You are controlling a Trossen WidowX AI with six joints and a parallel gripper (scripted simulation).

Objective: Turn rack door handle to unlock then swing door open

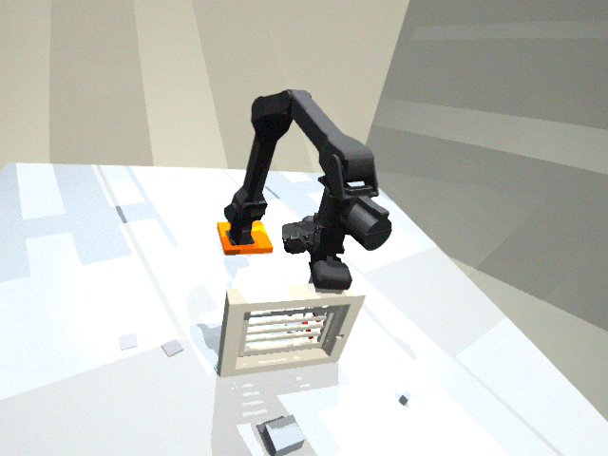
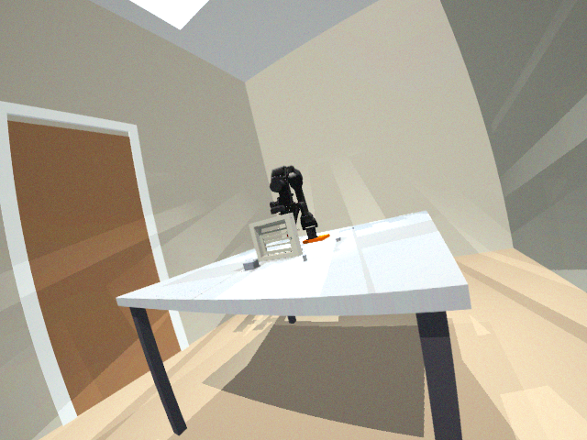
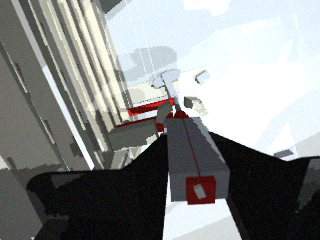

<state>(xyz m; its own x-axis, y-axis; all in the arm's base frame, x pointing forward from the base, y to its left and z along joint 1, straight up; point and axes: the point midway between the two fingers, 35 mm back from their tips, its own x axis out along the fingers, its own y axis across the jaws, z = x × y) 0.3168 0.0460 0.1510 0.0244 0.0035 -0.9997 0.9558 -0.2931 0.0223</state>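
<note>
The cream rack frame point(image 1: 236, 338) point(image 2: 294, 236) stands upright on the table. The slatted door point(image 1: 275, 335) point(image 3: 82, 50) shows within its opening in the top view; whether it is slightly ajar I cannot tell. The grey handle point(image 3: 197, 155), with a red line and a red end, sticks out toward the wrist camera, beside the slats. My gripper point(image 3: 186, 139) is shut on the handle, one black finger against each side. Red parts show behind the slats in the top view. How far the handle is turned is not clear. The fingertips are hidden behind the frame in the top and exterior views.
The arm stands on an orange base point(image 1: 262, 240) point(image 2: 315, 238) behind the frame. A grey block point(image 1: 284, 435) point(image 2: 250, 264) lies in front of the frame. A small dark cube point(image 1: 403, 400) is at the right. Two flat tiles point(image 1: 127, 341) point(image 1: 172, 348) lie at the left.
</note>
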